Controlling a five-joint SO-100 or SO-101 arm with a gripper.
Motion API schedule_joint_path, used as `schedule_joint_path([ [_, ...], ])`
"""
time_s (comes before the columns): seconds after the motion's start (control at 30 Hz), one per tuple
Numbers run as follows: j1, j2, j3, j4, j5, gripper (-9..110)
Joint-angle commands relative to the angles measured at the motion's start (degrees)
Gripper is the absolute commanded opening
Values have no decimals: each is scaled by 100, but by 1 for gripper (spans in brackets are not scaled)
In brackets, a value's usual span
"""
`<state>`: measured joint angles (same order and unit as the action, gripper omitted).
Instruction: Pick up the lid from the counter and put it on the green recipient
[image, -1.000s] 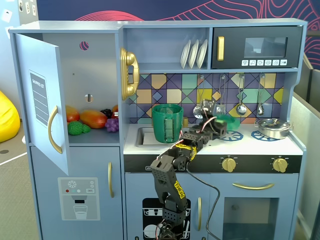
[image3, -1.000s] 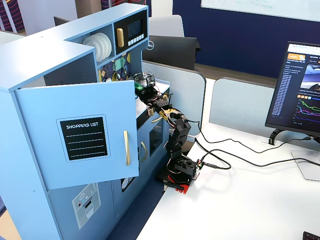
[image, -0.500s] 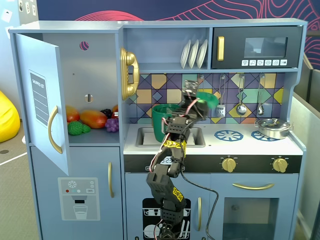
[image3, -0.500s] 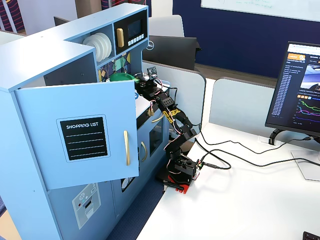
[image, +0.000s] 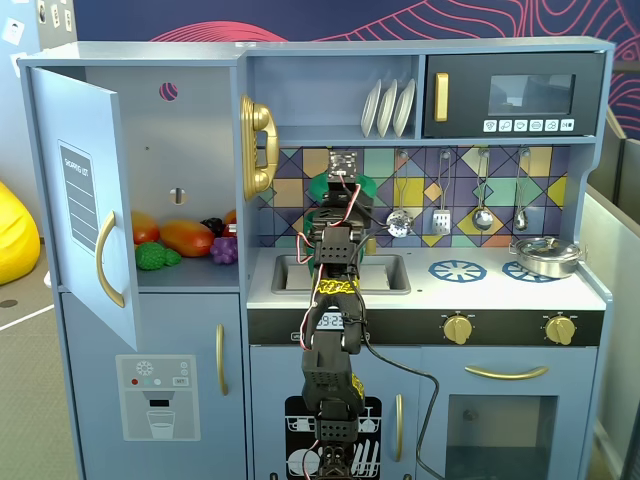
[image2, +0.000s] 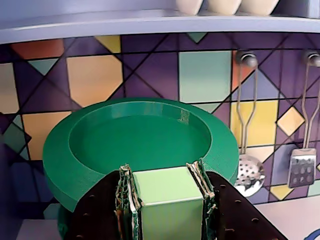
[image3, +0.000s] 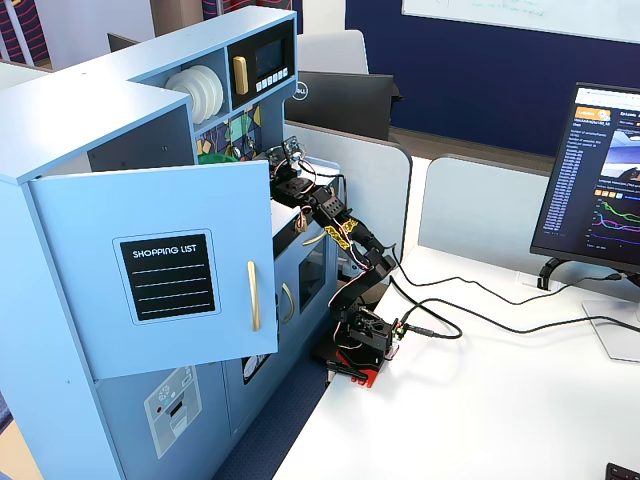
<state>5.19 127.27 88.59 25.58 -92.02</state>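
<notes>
My gripper (image2: 166, 175) is shut on the pale green block handle (image2: 167, 197) of the lid (image2: 140, 135), a dark green disc with a raised rim. It holds the lid level, close to the tiled back wall. In a fixed view the gripper (image: 343, 195) is above the counter behind the sink, with the lid's edge (image: 369, 185) showing beside it. A strip of darker green (image2: 62, 222) under the lid's left edge looks like the green recipient's wall. The arm and lid hide the rest of it. I cannot tell whether the lid touches it.
A sink (image: 290, 272) lies in front of the gripper. A silver pot (image: 545, 257) sits on the right burner. Utensils (image: 482, 190) hang on the back wall. A shelf with plates (image: 388, 107) is overhead. The fridge door (image: 85, 200) stands open at left.
</notes>
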Motion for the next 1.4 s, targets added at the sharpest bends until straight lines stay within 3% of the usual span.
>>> schedule_joint_path([
  [0.0, -149, -79, -369, -35, -114, 0],
  [1.37, -290, -624, -123, 9, -527, 0],
])
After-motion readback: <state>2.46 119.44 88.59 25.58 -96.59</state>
